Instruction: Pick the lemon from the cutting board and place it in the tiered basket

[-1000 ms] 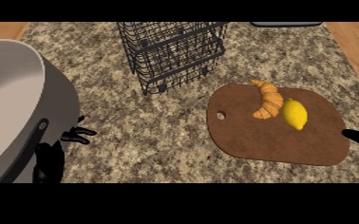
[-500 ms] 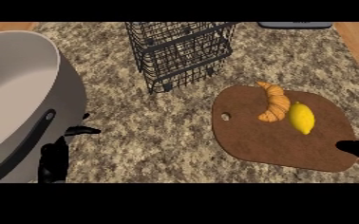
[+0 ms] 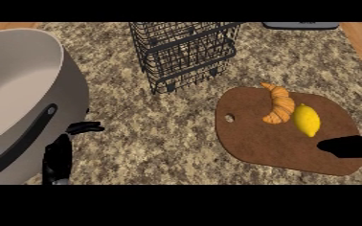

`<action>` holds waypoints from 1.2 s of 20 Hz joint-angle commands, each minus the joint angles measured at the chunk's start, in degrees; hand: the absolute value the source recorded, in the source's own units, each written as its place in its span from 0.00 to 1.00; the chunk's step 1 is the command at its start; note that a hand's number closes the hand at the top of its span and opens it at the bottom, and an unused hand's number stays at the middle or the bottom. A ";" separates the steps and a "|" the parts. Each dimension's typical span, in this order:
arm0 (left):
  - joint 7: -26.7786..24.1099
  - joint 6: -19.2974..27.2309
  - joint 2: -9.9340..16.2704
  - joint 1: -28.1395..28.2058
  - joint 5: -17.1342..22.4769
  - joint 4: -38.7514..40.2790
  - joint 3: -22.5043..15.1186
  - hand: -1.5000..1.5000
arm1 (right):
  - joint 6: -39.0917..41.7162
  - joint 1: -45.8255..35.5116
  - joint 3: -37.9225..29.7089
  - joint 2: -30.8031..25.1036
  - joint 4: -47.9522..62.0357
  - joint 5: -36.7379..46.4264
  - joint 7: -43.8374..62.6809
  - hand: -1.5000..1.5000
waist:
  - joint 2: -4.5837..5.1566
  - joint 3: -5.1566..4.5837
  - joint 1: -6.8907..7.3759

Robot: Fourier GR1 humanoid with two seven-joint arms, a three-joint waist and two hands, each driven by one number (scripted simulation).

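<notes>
right hand (image 3: 343, 147) has crept further over the cutting board (image 3: 268, 143) toward the lemon (image 3: 307, 119); grip unreadable.

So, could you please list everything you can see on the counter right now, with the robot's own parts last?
lemon: one, yellow, on the right part of the cutting board, beside the croissant
croissant: one, golden brown, on the board, just left of the lemon
cutting board: one, brown, with a hole near its left edge, at the right of the counter
tiered basket: one, black wire, at the far middle
pot: one, large, grey with a black handle, at the left edge
dark object: one, cut off at the top right edge
counter: speckled stone
left hand: black, lower left beside the pot
right hand: black, over the board's right edge, only partly in view
</notes>
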 commanded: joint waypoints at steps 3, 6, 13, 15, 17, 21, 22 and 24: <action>3.36 -5.80 -2.64 -1.18 3.81 4.17 -3.21 0.50 | 5.58 -3.15 4.96 3.03 5.62 3.00 10.10 0.00 | 0.98 -1.05 -0.40; 4.75 -5.79 -3.16 -0.55 3.00 2.98 -4.47 0.50 | 7.45 -6.98 4.99 4.83 6.41 2.59 12.34 0.00 | 0.83 -1.06 -0.21; 4.34 -6.29 -2.79 0.80 2.77 1.45 -4.48 0.50 | 6.81 -10.72 5.94 9.74 12.82 5.04 10.85 0.00 | 0.83 -0.99 -0.17; 4.41 -6.36 -2.79 0.48 3.82 1.83 -3.34 0.50 | 9.65 -9.81 6.18 9.62 13.89 3.96 10.33 0.00 | 0.86 -1.07 -0.92; 3.26 -5.18 -3.56 2.39 1.96 1.79 -4.73 0.50 | 11.25 -10.49 6.22 10.37 15.15 3.66 11.54 0.00 | 0.83 -1.11 -0.98; 4.47 -4.71 -3.29 2.28 1.32 1.06 -4.42 0.50 | 12.81 -11.19 4.69 11.19 18.08 2.23 11.91 0.00 | 0.75 -1.09 -1.73; 3.30 -4.28 -3.72 2.46 1.31 2.24 -4.20 0.50 | 12.29 -10.52 5.87 12.11 19.59 3.17 11.36 0.00 | 0.90 -1.11 -1.63; 3.23 -5.91 -2.86 3.44 2.62 0.54 -3.86 0.50 | 13.62 -12.01 4.52 11.46 20.49 2.50 11.06 0.00 | 0.72 -1.12 -1.25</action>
